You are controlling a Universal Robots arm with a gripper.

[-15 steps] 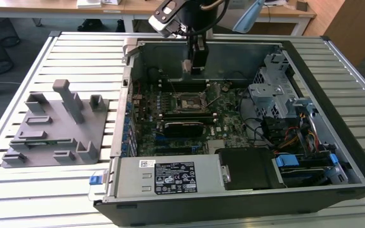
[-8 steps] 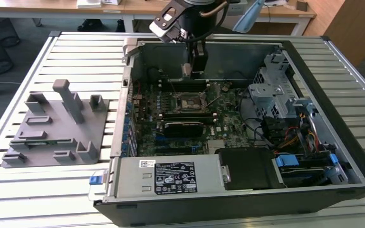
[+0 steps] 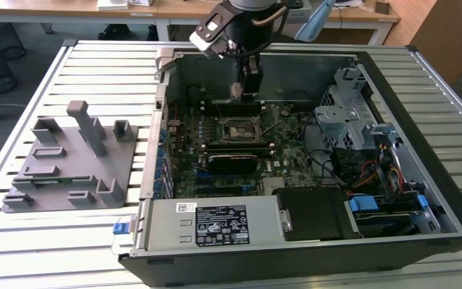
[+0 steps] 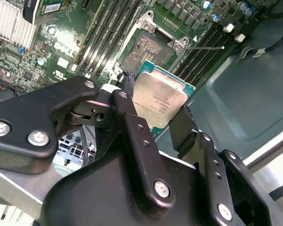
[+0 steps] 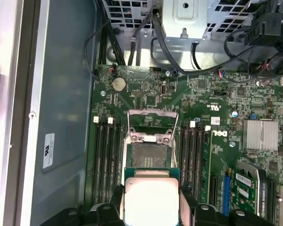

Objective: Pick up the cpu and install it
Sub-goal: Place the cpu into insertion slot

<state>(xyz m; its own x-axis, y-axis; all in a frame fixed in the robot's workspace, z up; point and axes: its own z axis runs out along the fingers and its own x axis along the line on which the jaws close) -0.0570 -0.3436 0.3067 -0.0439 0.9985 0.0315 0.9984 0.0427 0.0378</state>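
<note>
With the gripper, at upper centre of the exterior view, pinching the cpu by two opposite edges, clear above the open socket at frame centre, tilt or offset at seating could bend socket contacts

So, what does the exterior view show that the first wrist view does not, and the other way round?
The exterior view adds the grey fixture on the slatted table at the exterior view's left, and the arm above the open computer case. The first wrist view adds a close look at the cpu, gripped between the black jaws, silver top up, near the socket but not in it. Both share the green motherboard with that open socket and the memory slots beside it.
</note>
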